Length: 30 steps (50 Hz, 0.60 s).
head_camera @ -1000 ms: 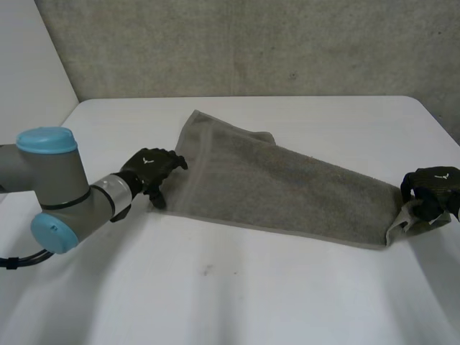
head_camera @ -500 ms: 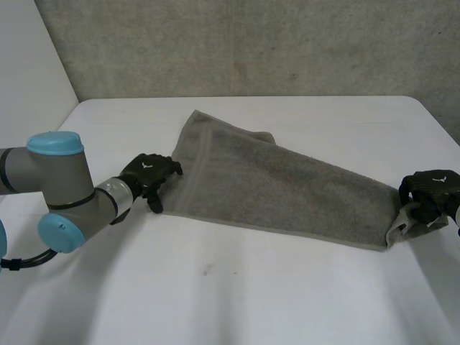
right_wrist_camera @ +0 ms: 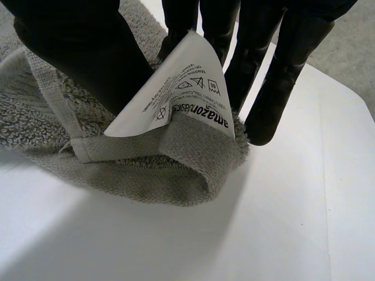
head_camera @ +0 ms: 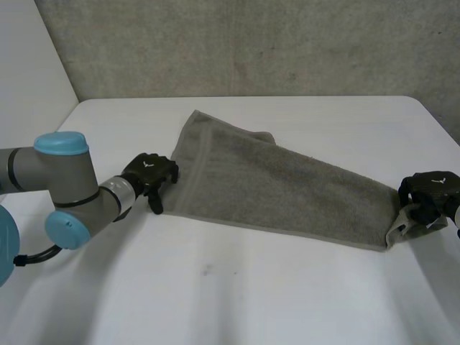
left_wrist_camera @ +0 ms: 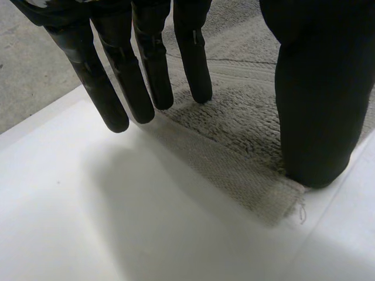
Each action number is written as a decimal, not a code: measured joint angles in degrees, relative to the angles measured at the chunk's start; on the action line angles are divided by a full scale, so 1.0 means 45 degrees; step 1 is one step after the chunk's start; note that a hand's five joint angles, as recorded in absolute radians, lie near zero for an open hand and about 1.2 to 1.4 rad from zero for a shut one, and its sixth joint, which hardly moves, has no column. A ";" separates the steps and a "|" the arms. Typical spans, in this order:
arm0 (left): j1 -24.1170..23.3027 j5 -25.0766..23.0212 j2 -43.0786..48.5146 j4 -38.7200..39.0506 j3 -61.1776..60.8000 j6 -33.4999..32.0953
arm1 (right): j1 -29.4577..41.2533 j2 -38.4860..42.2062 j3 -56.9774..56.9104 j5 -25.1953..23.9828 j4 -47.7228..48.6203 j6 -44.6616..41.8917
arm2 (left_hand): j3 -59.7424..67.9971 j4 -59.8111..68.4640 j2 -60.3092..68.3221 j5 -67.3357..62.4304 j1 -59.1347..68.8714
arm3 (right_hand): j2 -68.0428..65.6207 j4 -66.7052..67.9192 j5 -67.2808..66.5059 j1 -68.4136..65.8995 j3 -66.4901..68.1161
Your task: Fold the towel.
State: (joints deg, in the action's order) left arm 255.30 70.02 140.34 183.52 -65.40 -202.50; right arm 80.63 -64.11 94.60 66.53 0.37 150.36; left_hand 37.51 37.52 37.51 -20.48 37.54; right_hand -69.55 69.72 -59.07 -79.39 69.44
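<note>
Fingers on your left hand [head_camera: 149, 171] are straight and spread, thumb resting by the towel's [head_camera: 273, 183] near left corner. It lies long and flat across the table [head_camera: 215, 287]. Your right hand [head_camera: 430, 188] pinches the right corner up. I think the end-to-end fold is not started.
</note>
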 measured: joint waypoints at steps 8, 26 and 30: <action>-0.0138 -0.0010 0.0126 0.0007 0.0260 0.0007 | -0.0008 0.0071 -0.0034 0.0000 -0.0003 -0.0034 | 0.0593 0.0581 0.0594 0.0000 0.0576 | 0.0000 0.0001 0.0000 0.0000 0.0000; -0.0551 0.0004 -0.0033 -0.0348 0.0481 0.0027 | -0.0009 0.0196 -0.0098 0.0000 -0.0004 -0.0133 | -0.1136 -0.1156 -0.1111 0.0000 -0.1133 | 0.0000 0.0002 0.0000 0.0012 0.0000; -0.0612 0.0003 -0.0164 -0.0677 0.0418 0.0012 | -0.0009 0.0193 -0.0103 0.0000 -0.0004 -0.0143 | -0.1426 -0.1465 -0.1440 0.0000 -0.1415 | 0.0000 0.0001 0.0000 0.0013 0.0000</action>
State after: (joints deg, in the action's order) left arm 252.54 70.03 139.60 180.47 -63.52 -202.44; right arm 80.59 -63.24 94.14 66.53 0.35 149.72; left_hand 31.09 30.93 31.03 -20.48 31.17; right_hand -69.55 69.72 -59.07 -79.33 69.44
